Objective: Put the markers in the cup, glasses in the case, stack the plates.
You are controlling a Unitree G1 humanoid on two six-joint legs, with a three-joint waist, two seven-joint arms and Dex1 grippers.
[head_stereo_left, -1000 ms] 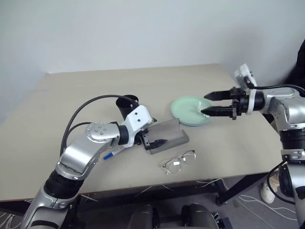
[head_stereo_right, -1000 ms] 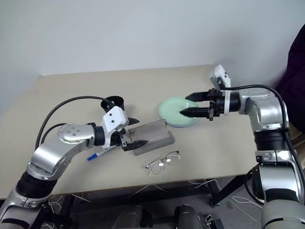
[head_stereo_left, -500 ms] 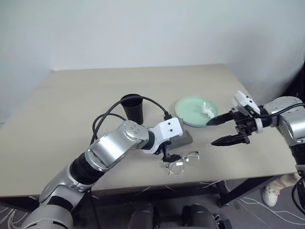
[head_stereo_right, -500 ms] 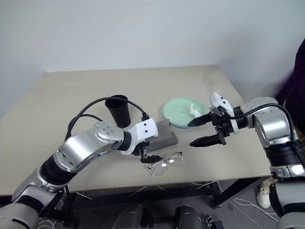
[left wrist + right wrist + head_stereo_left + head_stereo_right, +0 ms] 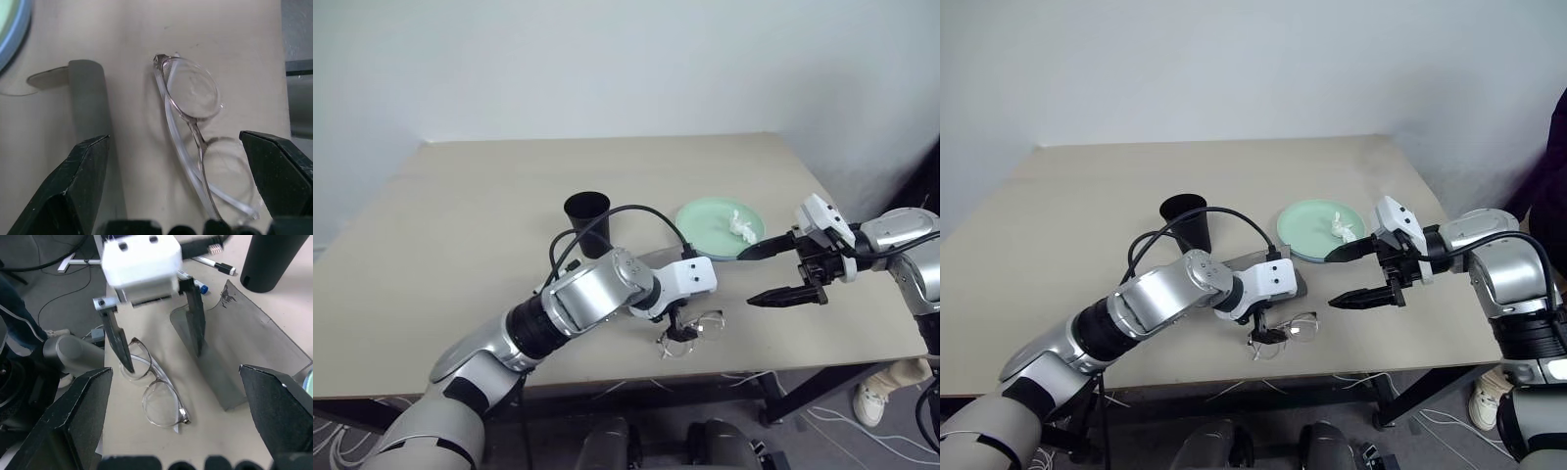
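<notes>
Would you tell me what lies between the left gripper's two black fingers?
The thin-rimmed glasses lie on the beige table between the open left gripper's fingers, seen in the left wrist view.

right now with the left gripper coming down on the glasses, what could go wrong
The open left gripper straddles the glasses, which lie flat on the table: closing could bend the thin frame or slide it away. One finger sits by the open case and could nudge it. The glasses lie near the table edge and might be pushed off.

The desk (image 5: 460,225) was matt beige laminate. The glasses (image 5: 195,122) had thin clear plastic rims and clear glossy lenses. The case (image 5: 244,357) looked grey and smooth, the cup (image 5: 587,223) matt black plastic.
</notes>
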